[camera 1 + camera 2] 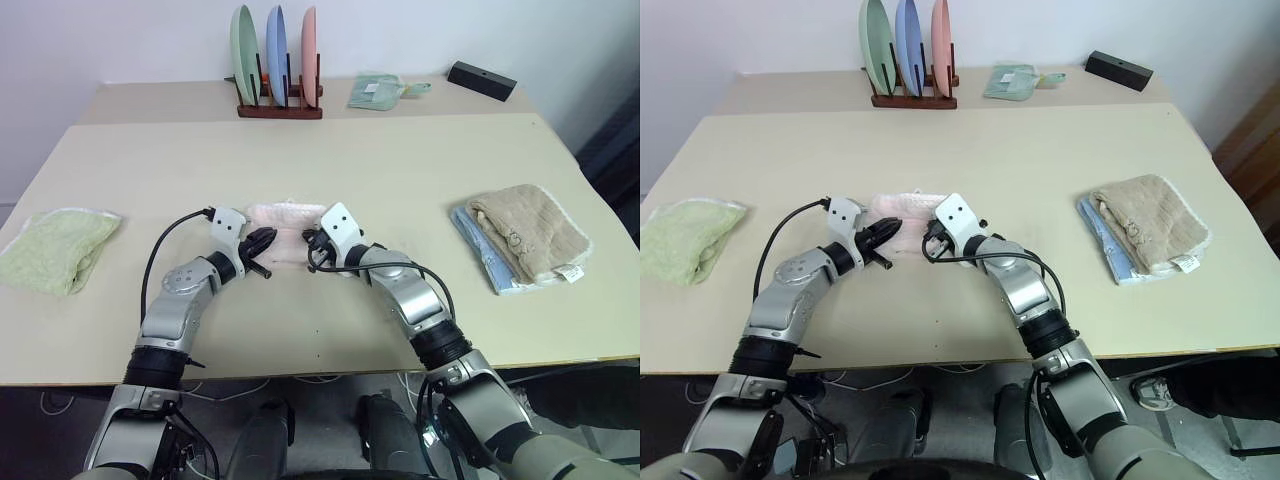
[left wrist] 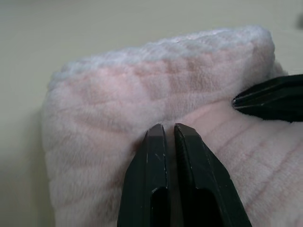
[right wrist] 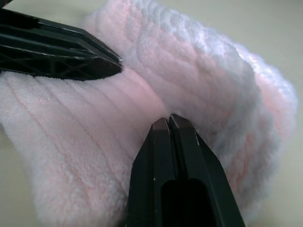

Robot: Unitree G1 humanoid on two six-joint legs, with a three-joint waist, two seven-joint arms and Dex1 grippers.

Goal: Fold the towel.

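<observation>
Towel [image 1: 283, 218], pale pink terry, lies bunched near the middle of the table [image 1: 400, 170], between the two end effectors. Left end effector [image 1: 262, 243] has its fingers together, tips pressed into the pile at the towel's near left; whether cloth is pinched between them cannot be told. Right end effector [image 1: 312, 240] likewise has fingers together against the near right fold. Judgement: the cloth is light, soft and limp, not fragile; it sags and slides on itself. Take hold at the corners or along the stitched edge, pinching one layer only.
</observation>
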